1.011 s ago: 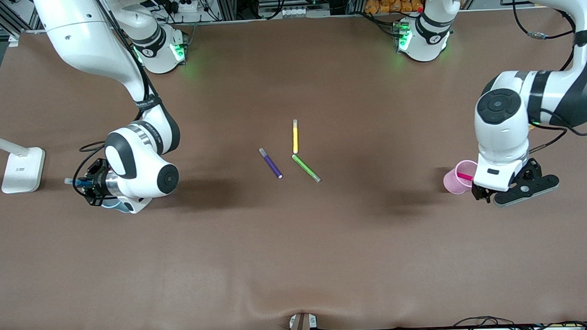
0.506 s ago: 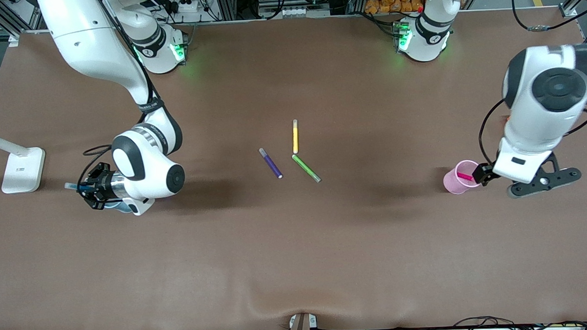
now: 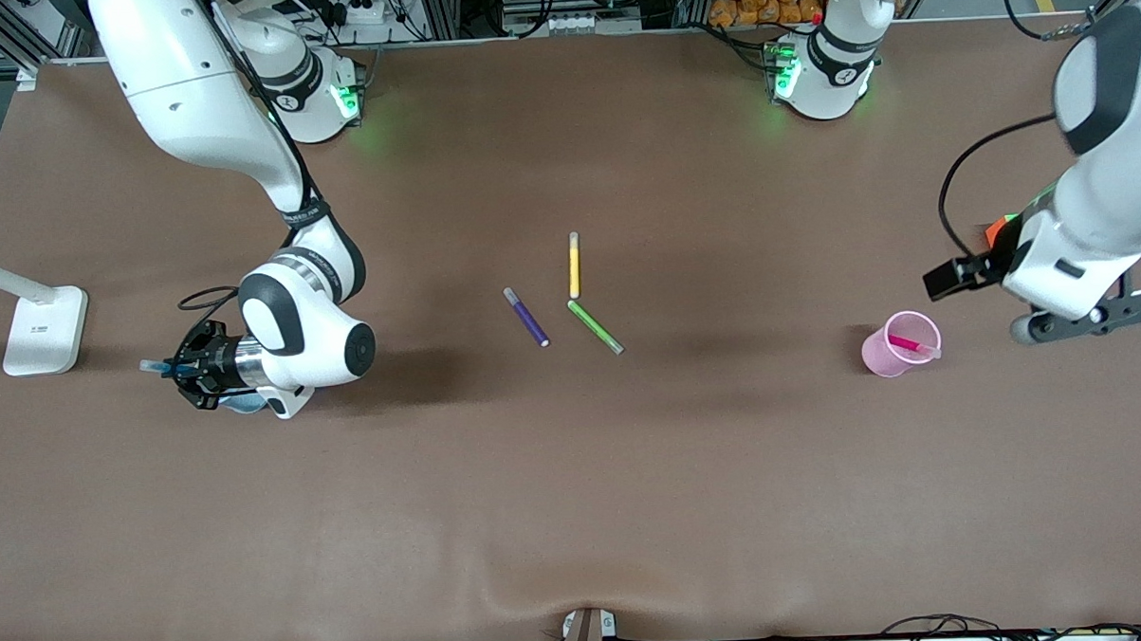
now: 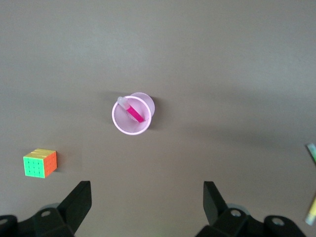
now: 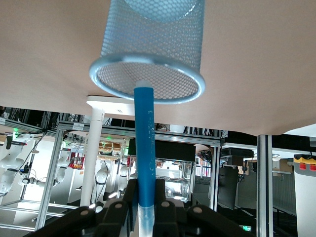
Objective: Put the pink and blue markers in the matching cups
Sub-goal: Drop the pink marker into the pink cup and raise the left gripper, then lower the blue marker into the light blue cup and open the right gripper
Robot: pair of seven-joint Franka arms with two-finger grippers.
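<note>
Pink marker (image 3: 905, 344): done — it stands slanted inside the pink cup (image 3: 885, 359), near the table's edge at the left arm's end.
Left hand (image 4: 147, 205): released, fingers spread wide and holding nothing; it hangs above the table beside the pink cup, clear of it.
Blue marker (image 5: 144, 148): not yet in its cup — clenched in the right hand (image 5: 144, 207), near the table's edge at the right arm's end.
Blue cup (image 5: 153, 47): in the right wrist view it looks like a blue mesh holder, its rim just past the marker's tip; in the front view it is mostly hidden under the right hand.
What is left: by my judgement, half the task — lowering the blue marker into the blue cup and letting go.
Others: the purple (image 3: 527, 317), yellow (image 3: 574, 264) and green markers (image 3: 595, 326) lie mid-table, untouched; a colour cube (image 4: 40, 163) sits near the pink cup.
</note>
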